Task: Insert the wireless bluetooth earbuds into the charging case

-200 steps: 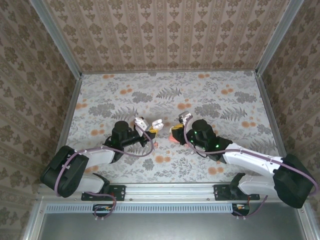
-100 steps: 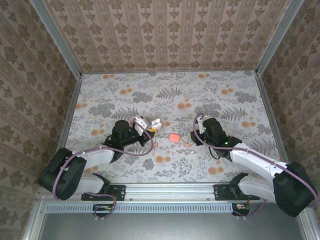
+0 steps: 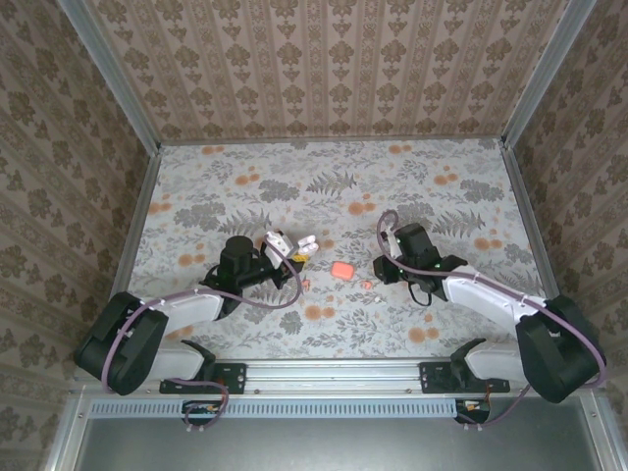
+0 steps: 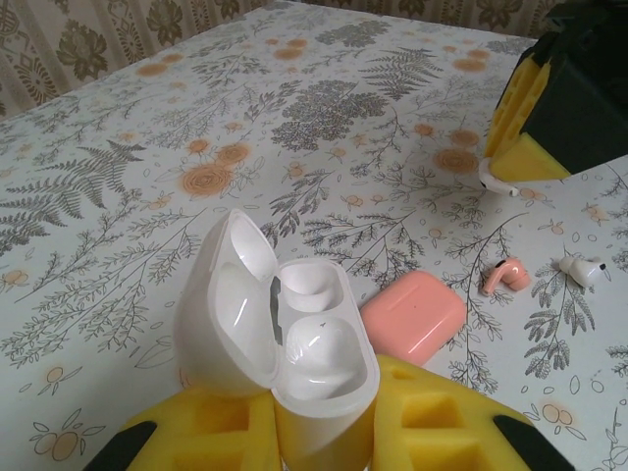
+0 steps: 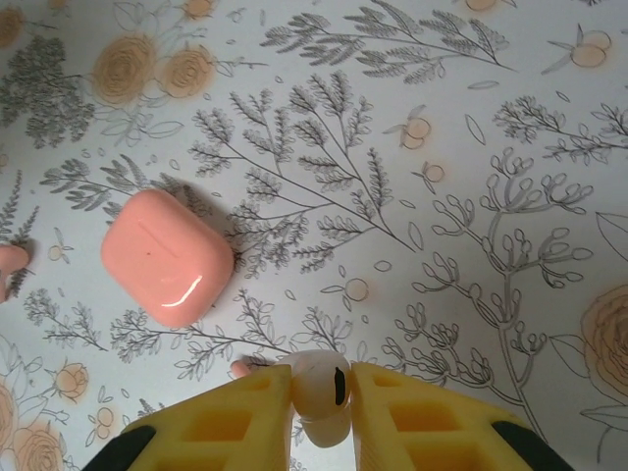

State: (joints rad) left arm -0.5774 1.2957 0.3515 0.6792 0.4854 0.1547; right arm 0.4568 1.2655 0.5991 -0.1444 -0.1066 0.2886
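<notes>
My left gripper is shut on the base of a white charging case, held upright with its lid swung open and both wells showing. A closed pink charging case lies on the table just beyond it. My right gripper is low over the table to the right of the pink case, shut on a white earbud. A pink earbud and a white earbud lie loose on the table.
Everything rests on a floral-patterned table closed in by patterned walls with metal rails. Another small pink piece lies in front of the left gripper. A pink tip peeks out beside my right gripper's left finger.
The right gripper has drawn away to the right from beside the left gripper, and the pink case now lies uncovered between them. The left arm has barely moved.
</notes>
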